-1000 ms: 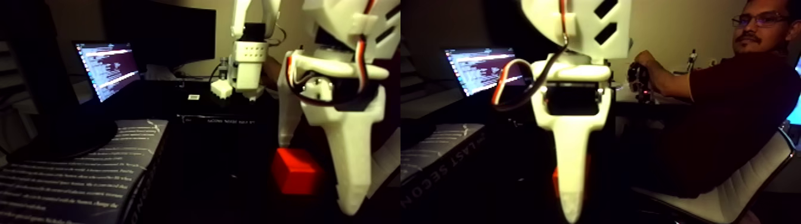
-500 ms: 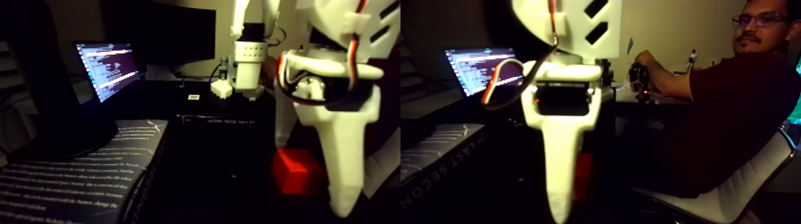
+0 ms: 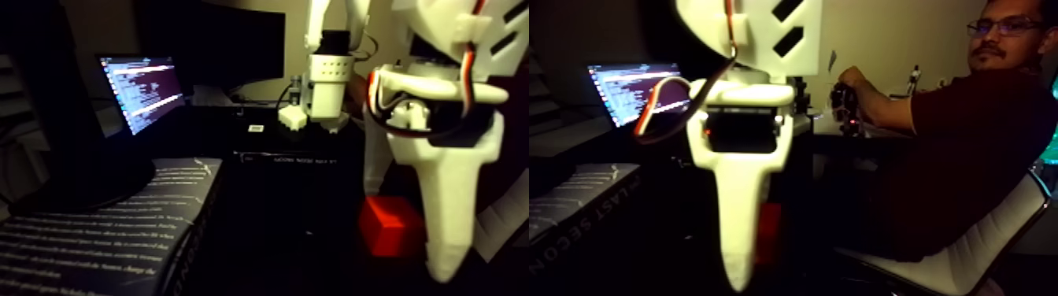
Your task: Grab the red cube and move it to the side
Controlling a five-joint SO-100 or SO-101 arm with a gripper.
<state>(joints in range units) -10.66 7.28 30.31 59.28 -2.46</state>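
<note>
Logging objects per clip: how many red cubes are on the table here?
1. The red cube sits on the dark table just left of the white pincer's big finger in the picture's left half; the finger may hide others.

- One wide picture, two near-equal halves side by side, taken from low, about table height, looking level across the dark table [image 3: 299, 236].
- Very close to the gripper [image 3: 429, 260]: it looms large and soft-focused in each half.
- Left half faces the laptop [image 3: 146, 90] and a book [image 3: 94, 236] at lower left.
- Right half sits offset, takes in the seated person [image 3: 968, 134] at right.
- Shared: gripper, red cube [image 3: 390, 227], laptop, book.
</note>
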